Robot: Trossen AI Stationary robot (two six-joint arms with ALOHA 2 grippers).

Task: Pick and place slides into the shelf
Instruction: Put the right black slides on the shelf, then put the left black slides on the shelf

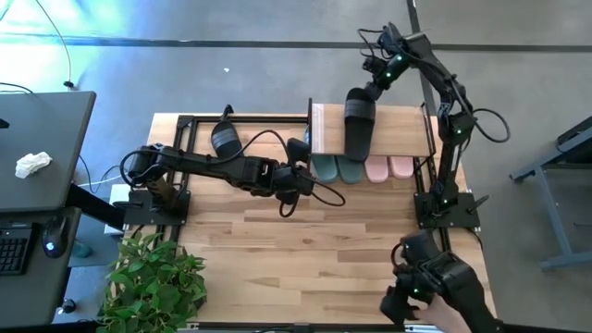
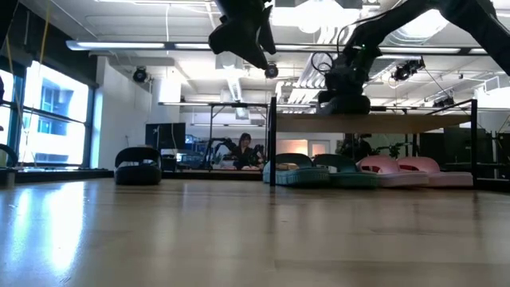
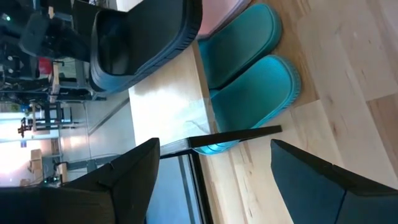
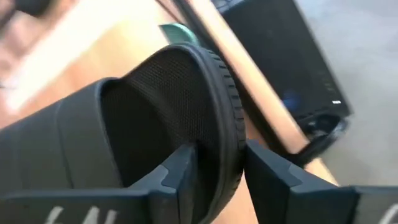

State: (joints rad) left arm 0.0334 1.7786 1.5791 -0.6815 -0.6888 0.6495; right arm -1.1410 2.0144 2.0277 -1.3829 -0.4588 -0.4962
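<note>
While my 2 arms reach over it, the table [image 1: 305, 250] carries everything else: the shelf [image 1: 372, 131] stands at its far edge, right of the middle, with a plank top on thin black legs. Off the table's left side stands a dark desk [image 1: 42, 153] with a crumpled white cloth [image 1: 32, 164] on it, and a leafy plant [image 1: 153, 282] sits at the near left corner. At the near right edge a person's hand [image 1: 449, 317] shows beside some dark gear.

My left arm lies across the table from the left, and my left gripper [image 1: 301, 180] hangs just short of the shelf's left end. Its fingers [image 3: 118, 180] stand wide apart with nothing between them; past them I see the shelf's corner leg and the 2 teal heels.

On the plank lies 1 black slide [image 1: 359, 122], lengthwise, toe toward the far edge. Under the plank 4 slides sit in a row with their heels poking out toward me: the teal pair [image 1: 338, 168] on the left, the pink pair [image 1: 388, 166] on the right, touching side by side. The other black slide [image 1: 225, 139] lies alone on the table, well left of the shelf.

My right gripper [image 1: 377, 85] is at the black slide's toe on the plank. Its fingers [image 4: 180, 174] straddle the toe rim, partly open, 1 inside and 1 outside. Whether they still press the rubber I cannot tell.
</note>
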